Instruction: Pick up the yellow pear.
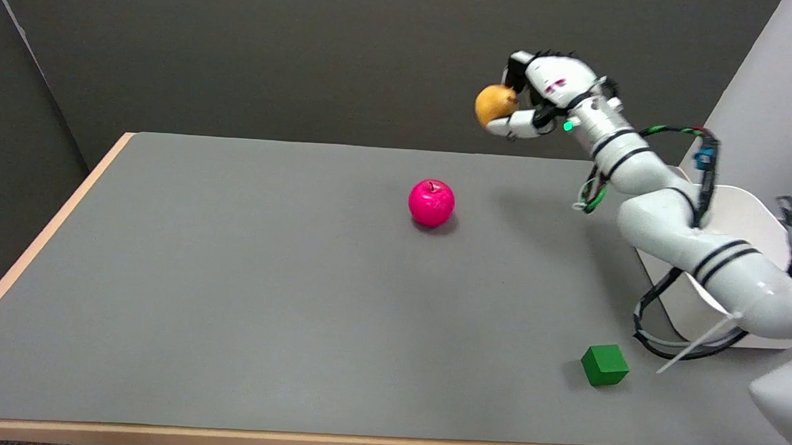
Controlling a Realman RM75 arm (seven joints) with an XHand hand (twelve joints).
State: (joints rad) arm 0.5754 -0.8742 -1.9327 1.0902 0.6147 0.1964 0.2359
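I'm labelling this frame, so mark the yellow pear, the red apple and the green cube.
yellow pear [492,103], head view, its exposed left side.
red apple [431,202], head view, middle of its body.
green cube [604,365], head view, its top face.

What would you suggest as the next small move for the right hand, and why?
Probably just hold steady. The right hand grips the yellow pear well above the table, clear of the red apple, so the pick looks done; easing the fingers now would risk dropping it.
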